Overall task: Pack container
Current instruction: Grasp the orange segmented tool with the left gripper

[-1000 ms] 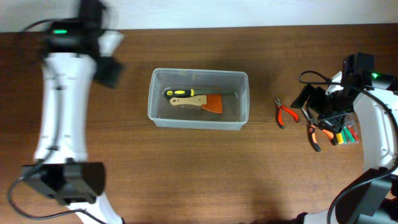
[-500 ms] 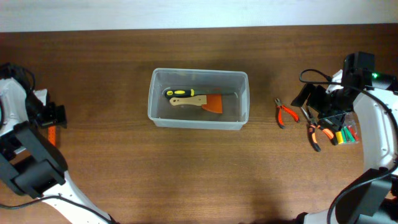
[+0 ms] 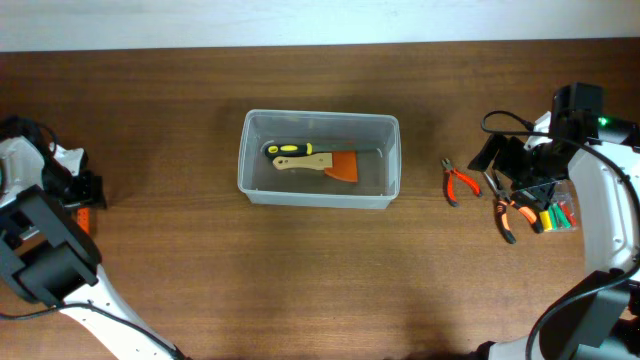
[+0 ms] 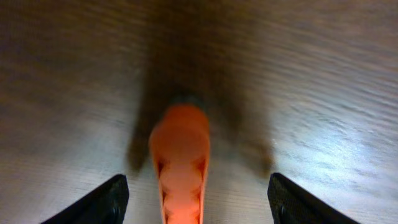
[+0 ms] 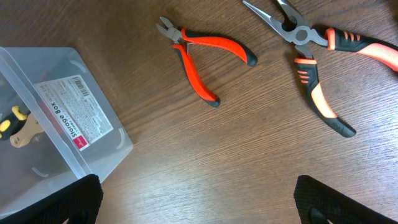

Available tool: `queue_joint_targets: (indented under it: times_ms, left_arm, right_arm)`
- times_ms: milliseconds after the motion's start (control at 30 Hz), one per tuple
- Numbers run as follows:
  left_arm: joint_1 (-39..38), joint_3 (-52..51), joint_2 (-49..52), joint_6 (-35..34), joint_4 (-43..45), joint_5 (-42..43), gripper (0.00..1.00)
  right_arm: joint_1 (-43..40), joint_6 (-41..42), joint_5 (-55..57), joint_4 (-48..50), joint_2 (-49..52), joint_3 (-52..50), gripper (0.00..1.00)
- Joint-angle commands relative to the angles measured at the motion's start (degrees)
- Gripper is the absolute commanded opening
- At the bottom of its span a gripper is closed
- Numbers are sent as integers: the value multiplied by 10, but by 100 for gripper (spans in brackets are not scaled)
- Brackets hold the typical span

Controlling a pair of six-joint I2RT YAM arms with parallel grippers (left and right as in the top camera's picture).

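The clear container (image 3: pixel 318 160) sits mid-table and holds a yellow-and-black handled tool (image 3: pixel 290 150) and an orange scraper with a wooden handle (image 3: pixel 325 164). My left gripper (image 3: pixel 84 192) is at the far left edge, open, above an orange tool handle (image 3: pixel 84 216). In the left wrist view the orange handle (image 4: pixel 180 155) lies between my open fingers (image 4: pixel 196 208), untouched. My right gripper (image 3: pixel 520 178) is open and empty, right of the container. Its wrist view shows the open fingers (image 5: pixel 199 211), a container corner (image 5: pixel 68 124), small red cutters (image 5: pixel 202 59) and orange-black pliers (image 5: pixel 317 68).
The red cutters (image 3: pixel 458 183) and orange-black pliers (image 3: pixel 503 213) lie on the wood right of the container. A small clear case of coloured bits (image 3: pixel 560 215) lies by the right arm. The table's far edge meets a white wall.
My left arm swung from the back left of the table to the far left edge and settled over the orange handle. The right arm has not moved.
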Motion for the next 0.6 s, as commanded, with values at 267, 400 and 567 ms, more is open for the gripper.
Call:
queue_joint_targets:
  times_ms: [267,400,567]
  left_arm:
    - [1,-1,30,15,12,-1,64]
    - [1,0,30,15,1,-1,52]
    - [-6,18,29,15,-36,1,11]
  right_arm:
    - [-3,-5,5,-16,2,9,99]
    - [-3,-5,5,-21,2,9,99]
    - [-3,-5,5,-24,2,9,99]
